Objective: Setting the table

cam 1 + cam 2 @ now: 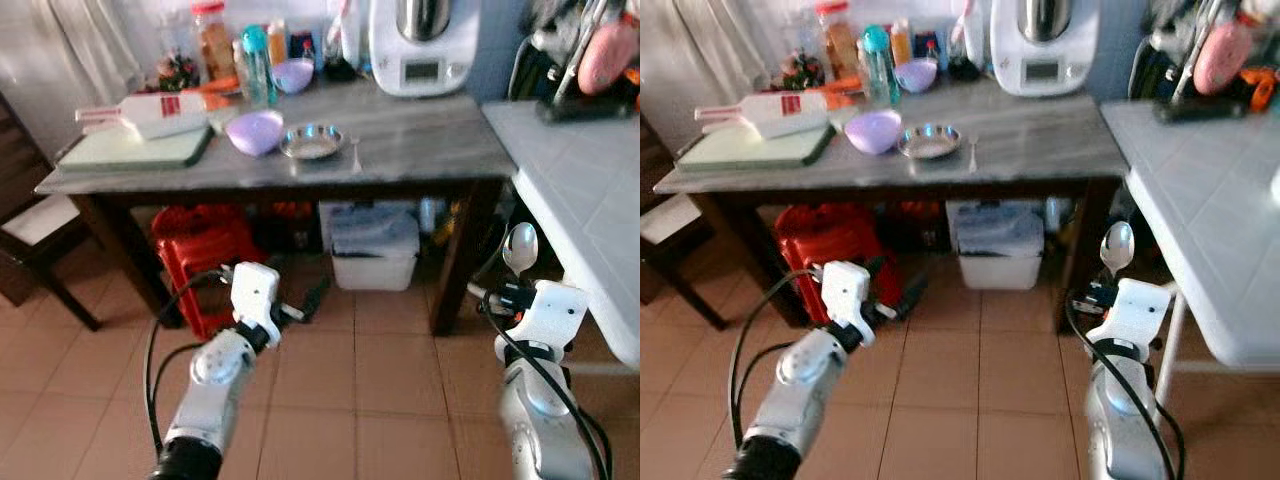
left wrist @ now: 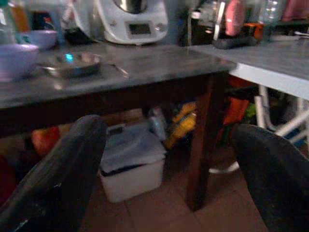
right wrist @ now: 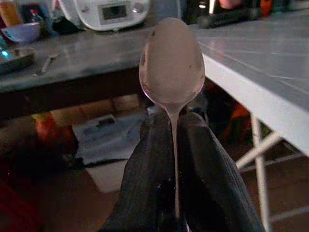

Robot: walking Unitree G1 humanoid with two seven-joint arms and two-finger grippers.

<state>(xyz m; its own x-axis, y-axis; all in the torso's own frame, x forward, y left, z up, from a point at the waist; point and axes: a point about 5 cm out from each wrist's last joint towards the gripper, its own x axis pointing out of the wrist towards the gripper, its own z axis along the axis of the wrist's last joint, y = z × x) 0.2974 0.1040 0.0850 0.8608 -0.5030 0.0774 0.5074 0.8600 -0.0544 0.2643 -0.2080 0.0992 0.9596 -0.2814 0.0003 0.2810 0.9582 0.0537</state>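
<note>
My right gripper is shut on the handle of a metal spoon, which is about level with its bowl pointing forward. The spoon is held at about table height, in front of the dark table's right leg and beside the white counter. My left gripper is open and holds nothing, at about table height in front of the table. On the table lie a steel plate, a purple bowl to its left and a small utensil to its right.
The table's back holds a white kitchen machine, bottles and a second purple bowl, and the table's left end a green board. Under it stand a red crate and a white bin. A white counter flanks the right, a chair the left.
</note>
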